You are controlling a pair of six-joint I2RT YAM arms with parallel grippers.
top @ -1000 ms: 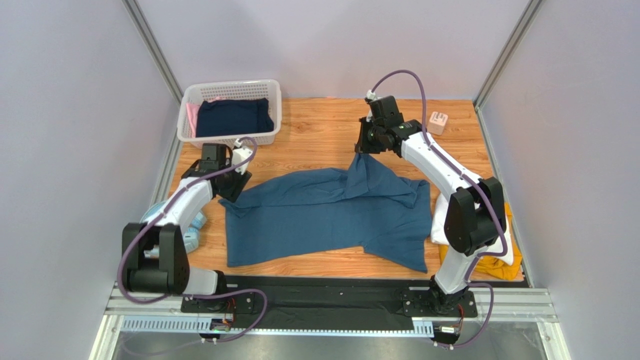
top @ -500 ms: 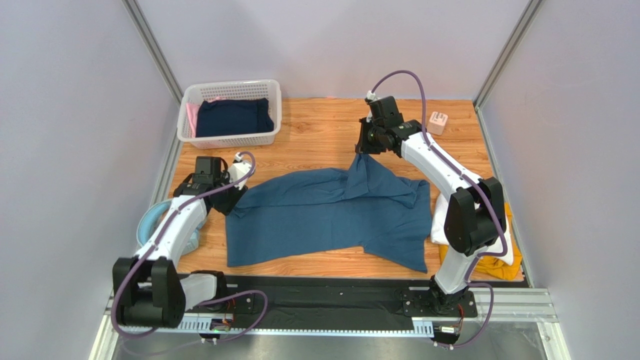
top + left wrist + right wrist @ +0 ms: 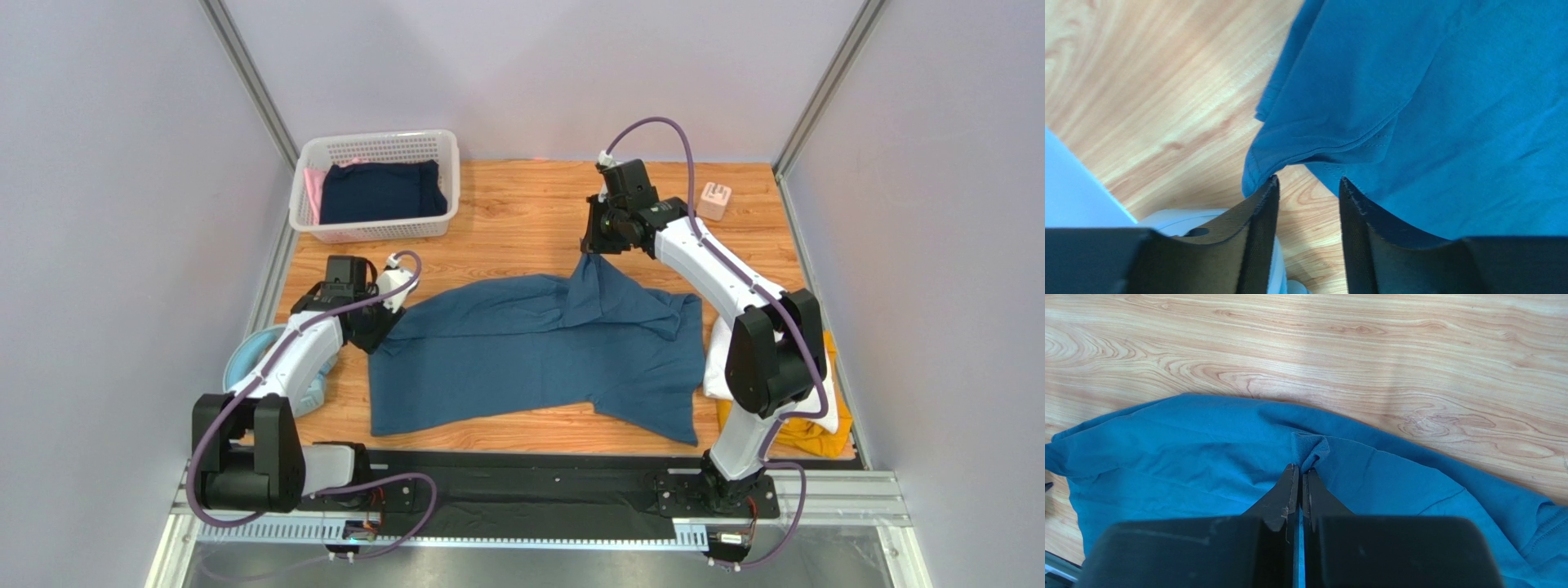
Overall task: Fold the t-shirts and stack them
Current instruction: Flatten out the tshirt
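Teal t-shirt (image 3: 540,355) sprawled on table (image 3: 515,214); right gripper (image 3: 1301,470) pinches far edge, tenting it for spreading; left gripper (image 3: 1308,184) half-open astride left hem corner, nothing clamped.

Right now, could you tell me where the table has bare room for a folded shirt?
Best: the far strip between the basket and the right pincer, behind the teal t-shirt. Smaller: between the right arm and the small box. Crowded: the right edge, with the white t-shirt and yellow t-shirt; the left edge, with pale-blue items and the left pincer.
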